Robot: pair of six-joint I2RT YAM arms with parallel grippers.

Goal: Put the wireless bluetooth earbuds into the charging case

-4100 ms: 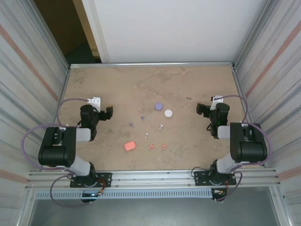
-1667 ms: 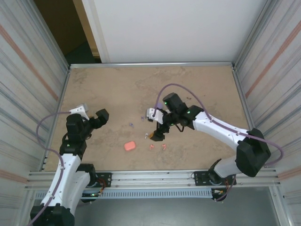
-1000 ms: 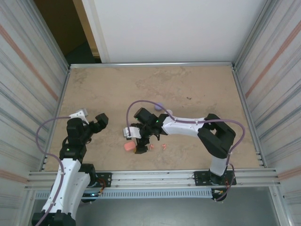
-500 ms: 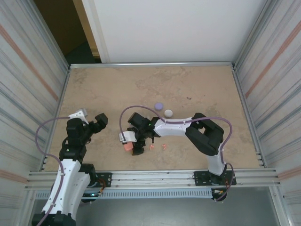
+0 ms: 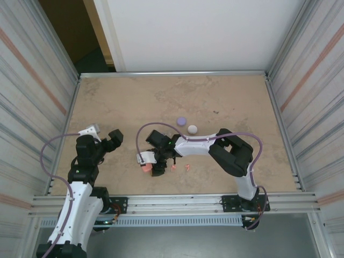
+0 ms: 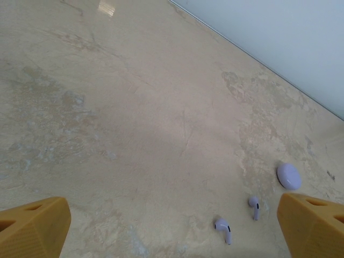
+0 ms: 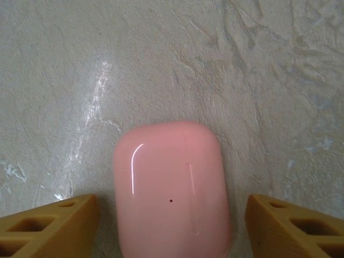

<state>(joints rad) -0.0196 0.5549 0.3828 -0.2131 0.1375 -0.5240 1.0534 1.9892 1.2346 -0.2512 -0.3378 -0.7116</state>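
From above: left hand [image 5: 113, 138] spread wide, nothing in it, raised over bare worktop [image 5: 231, 97]. Right hand [image 5: 151, 166] low at the worktop, set astride the coral charging case [image 5: 145, 167]. Two coral earbuds [image 5: 173, 168] just to the right of that hand, clear of it. Purple case [image 5: 181, 121] and white case [image 5: 192, 129] farther off, beyond its arm. Through the left wrist: both yellow fingers [image 6: 32, 228] far apart at the lower corners, with empty worktop between them. Two purple earbuds [image 6: 223, 229] lying ahead of the hand, near its right finger but not touching, with the purple case just past them. Through the right wrist: coral charging case flat on the worktop, closed, midway between the two fingers, a narrow gap showing on either side. Right hand therefore partly open around the case, without a grip on it.
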